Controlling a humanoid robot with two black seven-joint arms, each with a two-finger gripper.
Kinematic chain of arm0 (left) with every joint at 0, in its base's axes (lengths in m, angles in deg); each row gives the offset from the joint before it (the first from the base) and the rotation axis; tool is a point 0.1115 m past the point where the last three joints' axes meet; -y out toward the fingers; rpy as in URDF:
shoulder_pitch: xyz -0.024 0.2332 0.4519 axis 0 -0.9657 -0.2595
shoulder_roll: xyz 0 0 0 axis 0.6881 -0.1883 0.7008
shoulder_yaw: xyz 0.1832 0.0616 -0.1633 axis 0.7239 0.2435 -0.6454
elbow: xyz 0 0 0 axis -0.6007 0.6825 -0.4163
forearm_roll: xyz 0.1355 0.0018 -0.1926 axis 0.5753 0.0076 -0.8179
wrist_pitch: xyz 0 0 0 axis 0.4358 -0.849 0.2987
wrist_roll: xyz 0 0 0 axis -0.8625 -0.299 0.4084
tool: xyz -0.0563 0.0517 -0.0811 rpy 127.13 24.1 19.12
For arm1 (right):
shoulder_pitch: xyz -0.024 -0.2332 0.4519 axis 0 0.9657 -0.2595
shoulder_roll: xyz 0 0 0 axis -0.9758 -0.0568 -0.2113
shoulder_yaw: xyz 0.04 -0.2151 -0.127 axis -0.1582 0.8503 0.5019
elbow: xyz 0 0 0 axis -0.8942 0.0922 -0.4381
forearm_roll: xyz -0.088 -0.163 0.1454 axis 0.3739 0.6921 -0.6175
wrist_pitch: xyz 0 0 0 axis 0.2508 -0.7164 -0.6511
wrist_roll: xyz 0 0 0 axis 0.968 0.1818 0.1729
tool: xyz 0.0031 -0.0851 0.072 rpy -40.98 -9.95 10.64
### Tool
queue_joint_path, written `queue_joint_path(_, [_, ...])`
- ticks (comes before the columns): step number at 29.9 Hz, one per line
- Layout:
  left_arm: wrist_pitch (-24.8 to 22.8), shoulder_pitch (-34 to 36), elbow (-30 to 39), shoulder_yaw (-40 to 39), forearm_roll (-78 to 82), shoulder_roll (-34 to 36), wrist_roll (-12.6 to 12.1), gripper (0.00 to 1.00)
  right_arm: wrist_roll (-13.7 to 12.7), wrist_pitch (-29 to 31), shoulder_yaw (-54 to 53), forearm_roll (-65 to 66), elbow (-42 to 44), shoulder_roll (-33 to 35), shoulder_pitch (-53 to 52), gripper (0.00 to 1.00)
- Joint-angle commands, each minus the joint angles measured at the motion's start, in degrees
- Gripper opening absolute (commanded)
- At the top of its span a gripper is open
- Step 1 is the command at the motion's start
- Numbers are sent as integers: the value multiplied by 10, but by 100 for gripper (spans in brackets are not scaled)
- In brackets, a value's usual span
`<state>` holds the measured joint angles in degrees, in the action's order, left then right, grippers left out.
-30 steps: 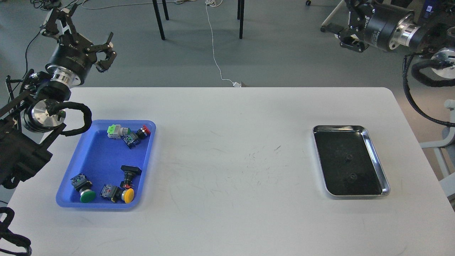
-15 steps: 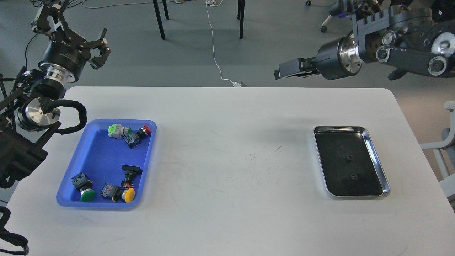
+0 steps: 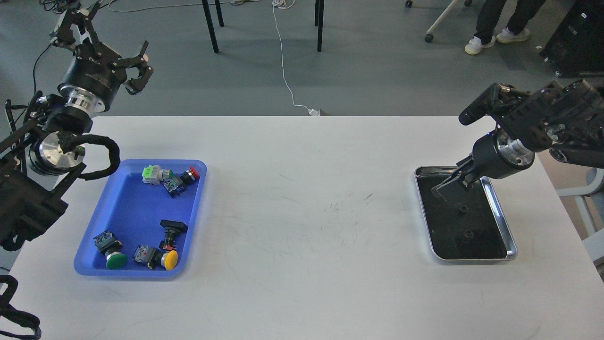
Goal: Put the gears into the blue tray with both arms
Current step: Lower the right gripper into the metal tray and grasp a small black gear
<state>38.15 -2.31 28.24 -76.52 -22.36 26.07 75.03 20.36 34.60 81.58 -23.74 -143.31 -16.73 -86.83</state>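
Two gears lie on the dark floor of the steel tray [image 3: 501,208] at the right: one gear [image 3: 462,208] in the middle, the other gear [image 3: 467,234] nearer me. My right gripper [image 3: 441,188] points down-left over the tray's far left part, just above and left of the middle gear; its dark fingers cannot be told apart. The blue tray [image 3: 125,212] sits at the table's left and holds several push-button switches but no gear that I can see. My left gripper [image 3: 138,70] hangs high beyond the table's far left corner, fingers spread and empty.
The switches cluster at the blue tray's far right corner [image 3: 170,178] and along its near edge [image 3: 141,252]. Chair legs and a white cable [image 3: 285,71] are on the floor beyond the table. A person's feet [image 3: 490,35] stand far right.
My right arm has swung down from above the table's far edge to just over the steel tray. The left gripper has shifted only slightly. Gears and switches have not moved.
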Motion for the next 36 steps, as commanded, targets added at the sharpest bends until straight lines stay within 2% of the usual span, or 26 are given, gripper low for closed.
queue_joint_path(1, [0,0,0,-1,0,3,0,98,0,-4,1,18,2,10,21,79])
queue_joint_path(5, [1,0,0,-1,0,5,0,98,0,-3,9,33,-1,14,28,66])
queue_joint_path(13, [0,-1,0,-2,0,6,2,98,0,-5,10,41,-1,52,69,60])
queue_joint_path(21, [-1,-1,-2,-3,0,21,2,98,0,-13,-17,40,5,54,102,56])
queue_joint_path(27, [0,-1,-2,-5,0,25,2,98,0,-13,-17,42,8,53,109,43])
queue_joint_path(36, [0,-1,-2,-6,0,33,3,98,0,-21,-17,41,24,49,128,42])
